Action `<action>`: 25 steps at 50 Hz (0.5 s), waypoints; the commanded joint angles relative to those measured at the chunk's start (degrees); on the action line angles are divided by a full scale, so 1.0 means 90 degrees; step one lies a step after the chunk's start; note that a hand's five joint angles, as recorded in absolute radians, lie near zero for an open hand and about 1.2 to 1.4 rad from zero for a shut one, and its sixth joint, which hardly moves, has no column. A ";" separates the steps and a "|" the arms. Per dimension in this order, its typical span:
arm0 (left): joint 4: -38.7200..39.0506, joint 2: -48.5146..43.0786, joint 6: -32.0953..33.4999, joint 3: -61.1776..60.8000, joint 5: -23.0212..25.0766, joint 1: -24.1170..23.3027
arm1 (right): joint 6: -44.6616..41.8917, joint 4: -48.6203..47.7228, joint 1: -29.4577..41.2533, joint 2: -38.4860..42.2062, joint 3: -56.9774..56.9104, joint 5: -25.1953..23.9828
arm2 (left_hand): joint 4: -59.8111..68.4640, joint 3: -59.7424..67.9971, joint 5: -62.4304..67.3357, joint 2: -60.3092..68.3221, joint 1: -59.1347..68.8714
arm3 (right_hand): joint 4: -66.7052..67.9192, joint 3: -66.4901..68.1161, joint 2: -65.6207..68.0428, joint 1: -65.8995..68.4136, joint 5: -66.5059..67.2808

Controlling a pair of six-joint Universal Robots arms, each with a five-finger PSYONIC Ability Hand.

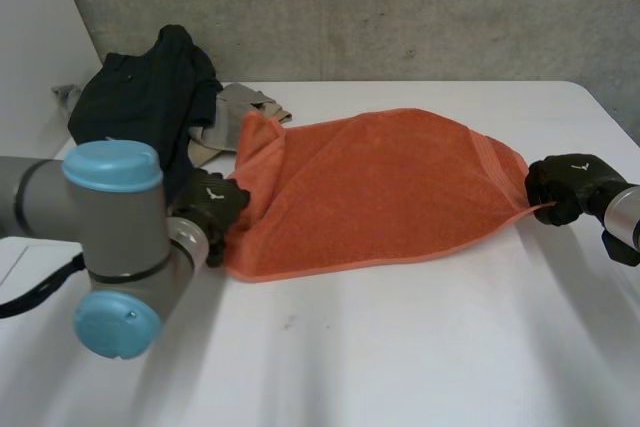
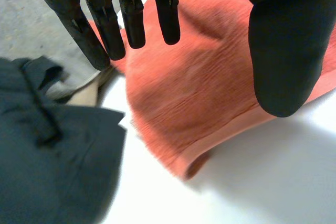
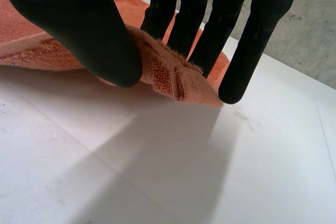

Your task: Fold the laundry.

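The orange towel [image 1: 370,192] lies on the counter [image 1: 400,347] and seems not yet folded. The right robot hand [image 1: 565,185] pinches its corner. The left robot hand [image 1: 212,205] is spread apart over the opposite edge. The dark clothes [image 1: 145,92] remain unfolded.

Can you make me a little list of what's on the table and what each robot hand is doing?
main thing: orange towel, lying stretched across the white table
left hand: open, fingers straight, at the towel's left end
right hand: pinching the towel's right end between thumb and fingers
other laundry: dark garment heaped on a beige garment, behind the towel's left end
folding: towel not neatly folded yet
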 commanded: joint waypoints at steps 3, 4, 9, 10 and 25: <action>-0.0142 -0.0084 0.0106 -0.0059 0.0721 0.0891 | -0.0022 -0.0068 0.0006 0.0014 0.0024 -0.0013 | 0.1108 0.1055 0.1092 0.1070 0.0969 | 0.1267 0.1313 0.1410 0.1665 0.1373; -0.0172 -0.0113 0.0106 -0.0049 0.0760 0.0950 | -0.0022 -0.0077 0.0006 0.0014 0.0024 -0.0013 | 0.1127 0.1075 0.1111 0.1089 0.0988 | 0.1267 0.1313 0.1410 0.1665 0.1373; -0.0230 -0.0299 0.0087 0.0048 0.0965 0.1185 | -0.0012 -0.0077 -0.0033 0.0004 0.0015 -0.0013 | 0.1146 0.1093 0.1130 0.1108 0.1007 | 0.1267 0.1313 0.1410 0.1665 0.1373; -0.0230 -0.0367 0.0058 0.0107 0.1014 0.1233 | -0.0012 -0.0077 -0.0034 -0.0005 0.0015 -0.0013 | 0.1220 0.1167 0.1204 0.1182 0.1081 | 0.1267 0.1313 0.1410 0.1665 0.1373; -0.0094 -0.0564 -0.0147 0.0440 0.1385 0.1312 | 0.0135 -0.0029 -0.0180 -0.0210 0.0034 -0.0023 | 0.6340 0.6287 0.6324 0.6302 0.6201 | 0.1267 0.1313 0.1410 0.1665 0.1373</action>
